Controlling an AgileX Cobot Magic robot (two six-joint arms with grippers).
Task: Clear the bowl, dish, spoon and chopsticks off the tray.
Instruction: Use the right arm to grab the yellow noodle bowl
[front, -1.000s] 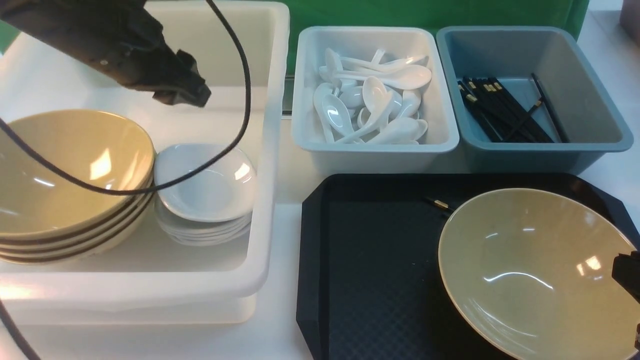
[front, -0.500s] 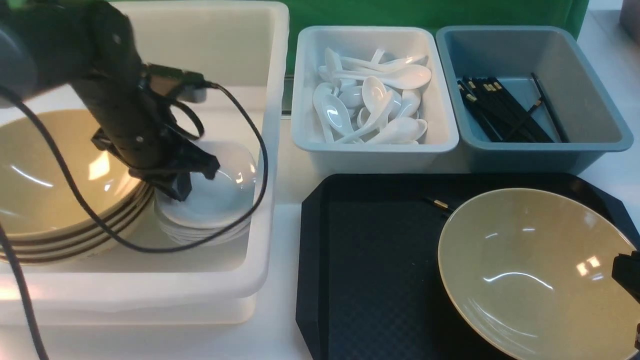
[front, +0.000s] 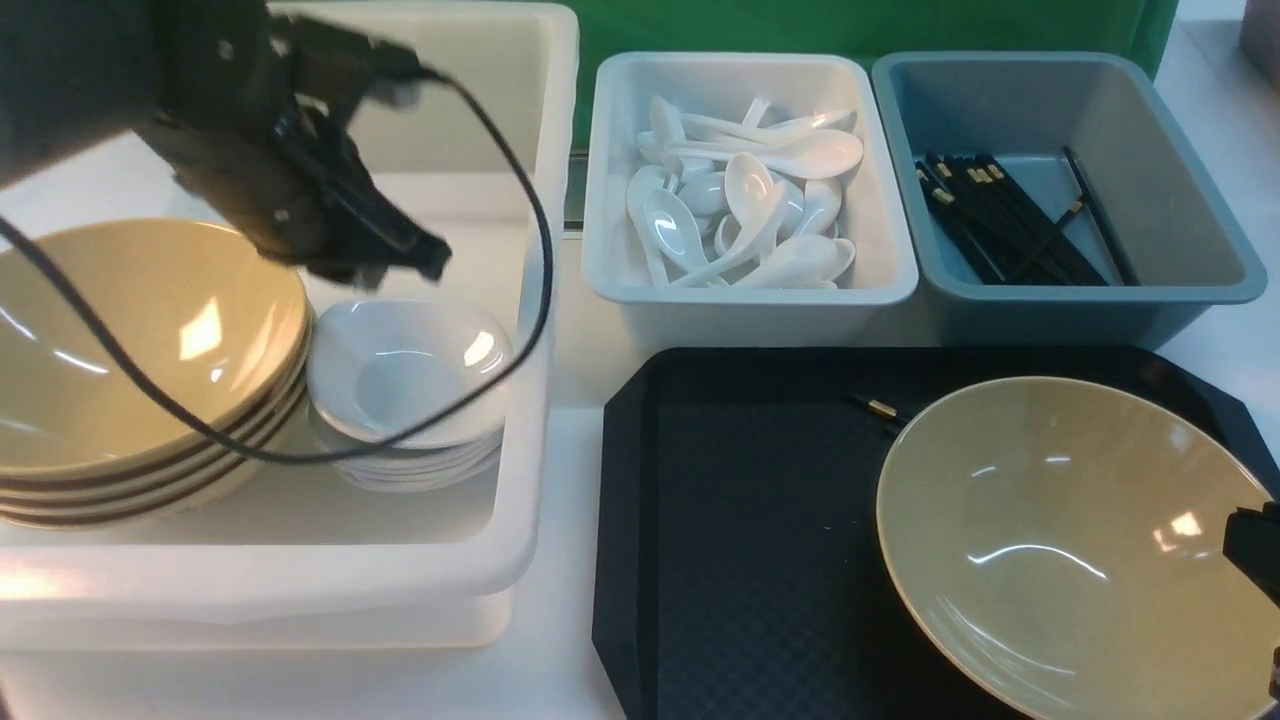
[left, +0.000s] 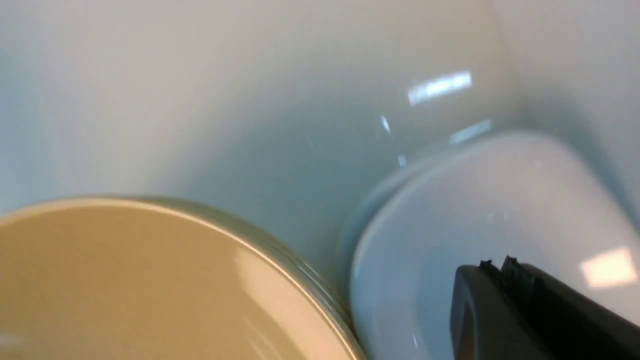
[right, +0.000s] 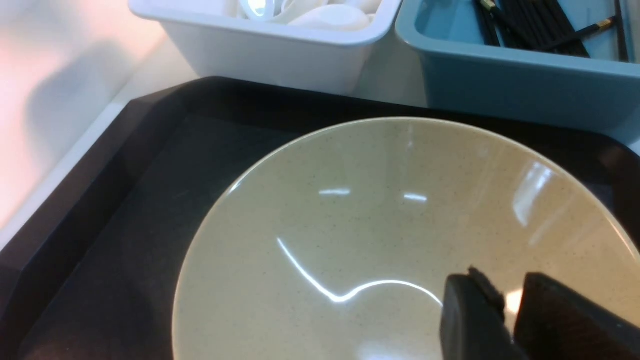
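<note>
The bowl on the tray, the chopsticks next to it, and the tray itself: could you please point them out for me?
bowl (front: 1060, 540): front view, centre of its tan inside.
chopsticks (front: 880, 407): front view, the gold band beyond the bowl's rim.
tray (front: 740, 520): front view, bare textured floor left of the bowl.

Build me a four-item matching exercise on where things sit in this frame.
Things:
1. bowl
2. chopsticks
3. top white dish
4. spoons

Places:
A. piled in the small white bin
B. on a stack in the big white bin
C. filling the right half of the tray
D. poking out from under the bowl's far rim

Pairs: 1-C, 2-D, 3-B, 4-A
</note>
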